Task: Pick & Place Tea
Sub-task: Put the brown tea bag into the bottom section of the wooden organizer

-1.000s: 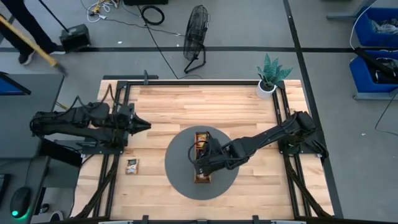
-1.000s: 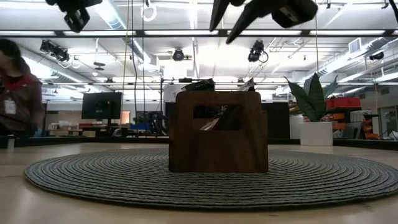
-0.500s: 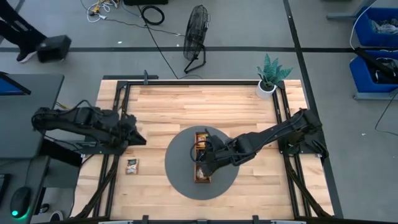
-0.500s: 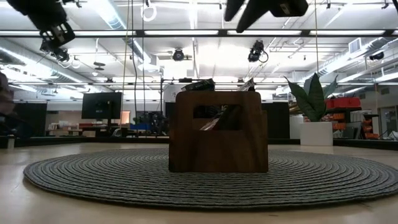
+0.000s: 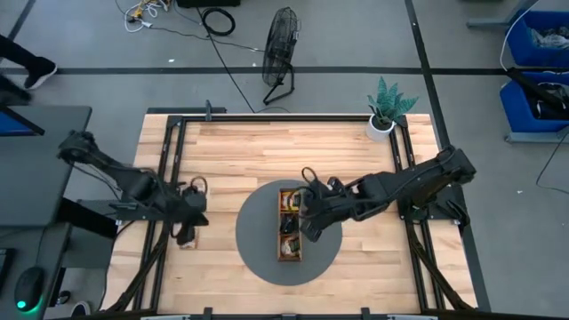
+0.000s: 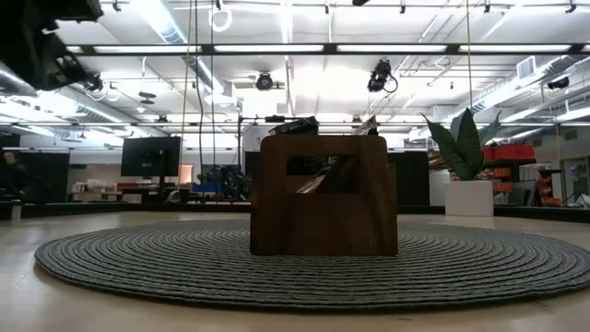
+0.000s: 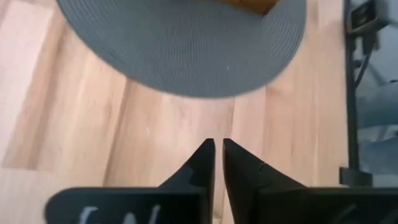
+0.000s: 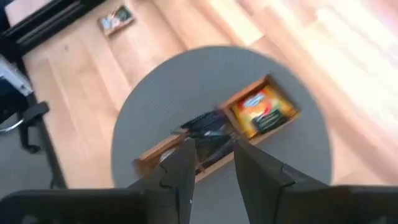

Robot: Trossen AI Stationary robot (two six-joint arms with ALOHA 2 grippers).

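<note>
A long brown wooden tray [image 5: 290,224] lies on a round grey mat [image 5: 253,233]. It holds an orange sachet [image 8: 264,111] and dark sachets [image 8: 208,124]. One loose sachet [image 8: 116,20] lies flat on the wood to the left of the mat. My right gripper [image 8: 211,158] hangs open above the tray's right side [image 5: 307,220] and touches nothing. My left gripper [image 7: 218,149] is shut and points down over bare wood near the mat's left edge. In the high view it [image 5: 185,229] stands over the loose sachet's place and hides most of it.
A potted plant [image 5: 384,111] stands at the far right corner. Black frame rails [image 5: 164,178] run along both table sides. In the low view the tray's end [image 6: 323,195] stands upright on the mat [image 6: 304,267]. Bare wood lies far of the mat.
My left arm has swung from the table's left edge toward the near edge and down, ending over the loose sachet. My right gripper has risen from the tray's near half, out of the low view, and drifted toward the table's right and far side. A person behind the table walked off.
</note>
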